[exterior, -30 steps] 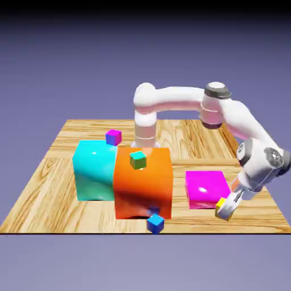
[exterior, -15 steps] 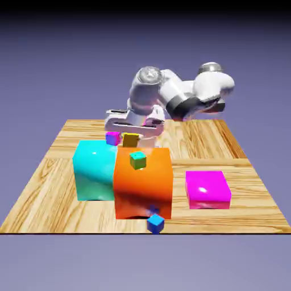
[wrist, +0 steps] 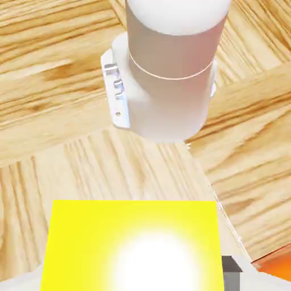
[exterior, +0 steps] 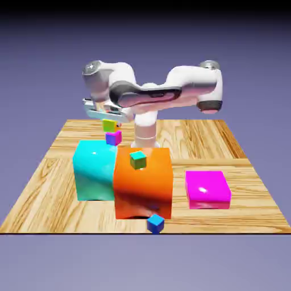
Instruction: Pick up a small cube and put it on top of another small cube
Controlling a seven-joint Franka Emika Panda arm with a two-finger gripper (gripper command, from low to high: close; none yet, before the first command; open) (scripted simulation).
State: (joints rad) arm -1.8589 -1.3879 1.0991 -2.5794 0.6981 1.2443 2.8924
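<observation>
1. The scene is carried by a flat table of light, streaky-grained wood (exterior: 51, 210).
2. A large, glossy cyan block (exterior: 95, 173) and a large, glossy orange block (exterior: 144, 185) are set side by side on it.
3. On the exterior view's right, a low, flat magenta block (exterior: 207, 190) is placed a little apart from the orange one.
4. At the far side, the robot's white, rounded base (exterior: 146, 137) is stood on the wood.
5. By the near edge, a tiny blue cube (exterior: 155, 224) is seen; its contact with the wood cannot be made out.
</observation>
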